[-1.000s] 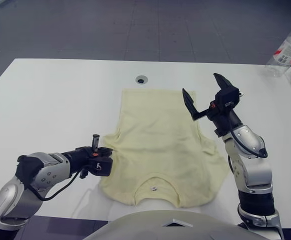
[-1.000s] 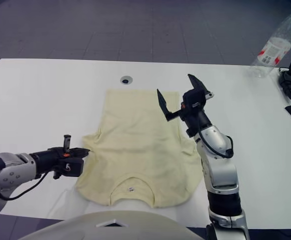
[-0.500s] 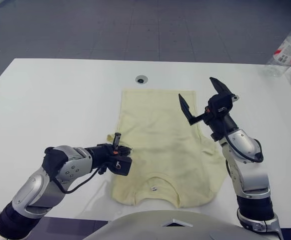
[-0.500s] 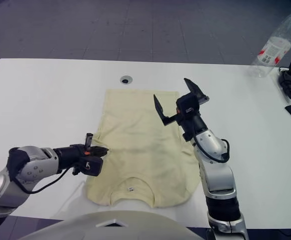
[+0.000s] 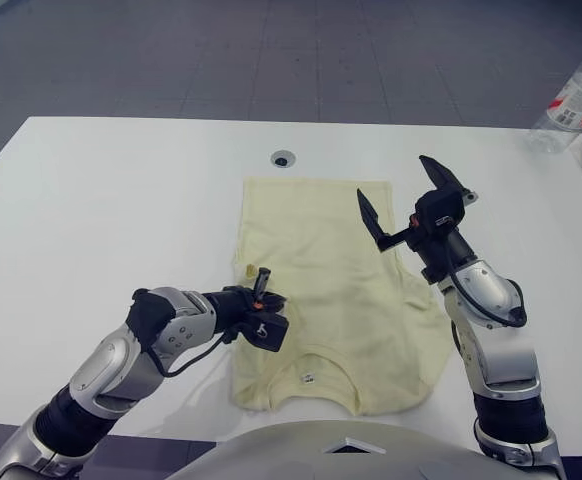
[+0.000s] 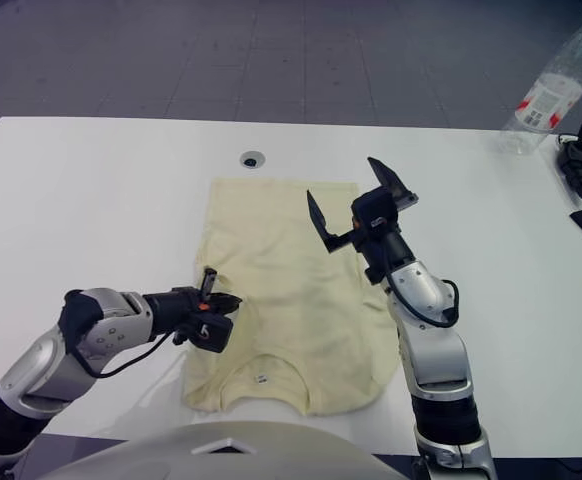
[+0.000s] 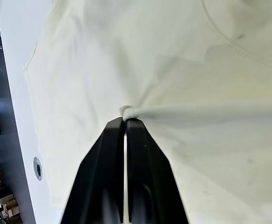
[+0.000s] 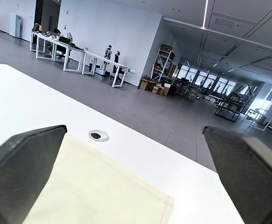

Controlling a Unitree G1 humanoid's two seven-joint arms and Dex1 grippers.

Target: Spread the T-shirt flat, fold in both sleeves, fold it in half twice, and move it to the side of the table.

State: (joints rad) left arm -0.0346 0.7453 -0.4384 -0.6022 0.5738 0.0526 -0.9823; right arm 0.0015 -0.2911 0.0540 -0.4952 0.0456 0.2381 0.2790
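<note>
A pale yellow T-shirt (image 5: 331, 260) lies on the white table (image 5: 101, 200), collar toward me and hem at the far end. My left gripper (image 5: 269, 290) is shut on the left sleeve (image 7: 126, 111) and holds it over the shirt's left side, so that edge is folded inward. In the left wrist view the closed fingertips (image 7: 117, 128) pinch a bunched bit of cloth. My right gripper (image 5: 406, 195) hangs open above the shirt's far right part, with nothing between its fingers. The right sleeve (image 5: 433, 330) still lies spread out on the table.
A round cable hole (image 5: 284, 159) sits in the table just beyond the hem. A clear plastic bottle (image 5: 574, 102) lies at the far right corner, with black cables (image 6: 579, 152) beside it. Bare table stretches to the left and right of the shirt.
My left gripper has moved right with the left sleeve, drawing it from the table onto the shirt body. The right gripper shifted slightly left early on, then stayed still and open.
</note>
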